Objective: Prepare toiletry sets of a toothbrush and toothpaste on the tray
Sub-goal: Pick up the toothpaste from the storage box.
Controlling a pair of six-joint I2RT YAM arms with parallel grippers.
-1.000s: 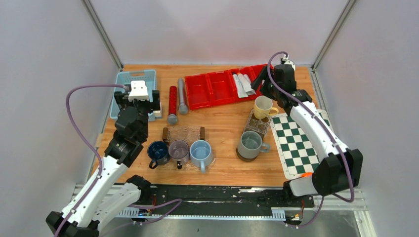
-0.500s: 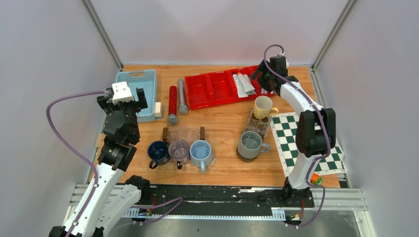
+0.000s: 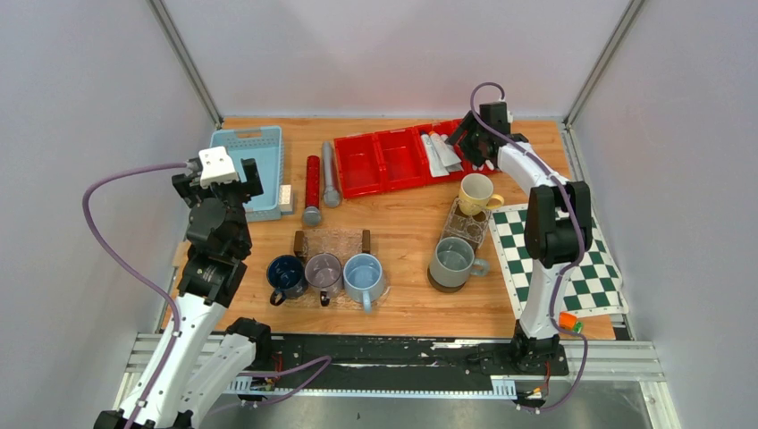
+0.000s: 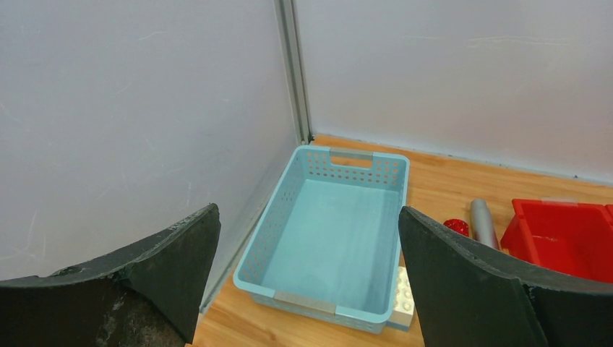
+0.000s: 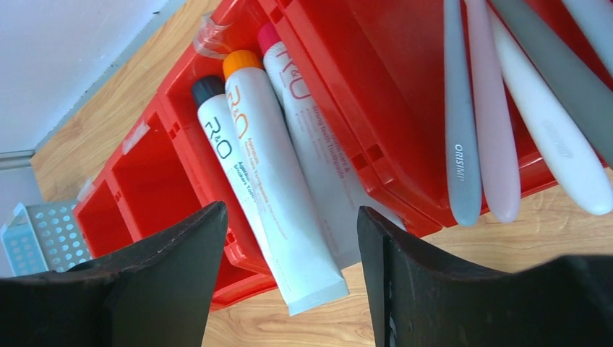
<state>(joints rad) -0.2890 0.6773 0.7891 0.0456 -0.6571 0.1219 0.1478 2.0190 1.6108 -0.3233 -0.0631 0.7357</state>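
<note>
The right claw (image 5: 289, 210) is hanging over the red bin (image 5: 137, 181) near the table's 1 o'clock corner, fingers spread wide and gripping nothing. Directly between them the toothpaste tubes (image 5: 267, 166) are lying three abreast, touching flank to flank, with their flat ends poking over the bin's lip. This is where it is looking risky. If the claw is dropping straight in, a finger is likely landing on a neighbouring tube or on the divider wall. Closing could then be pinching two tubes at once, or squirting one out sideways. The toothbrushes (image 5: 470, 130) are fanning out at the claw's 2 o'clock, overlapping and easy to nudge. Over at 10 o'clock the left claw (image 4: 307, 217) is hovering above the blue basket (image 4: 311, 302), likewise spread and carrying nothing.
</note>
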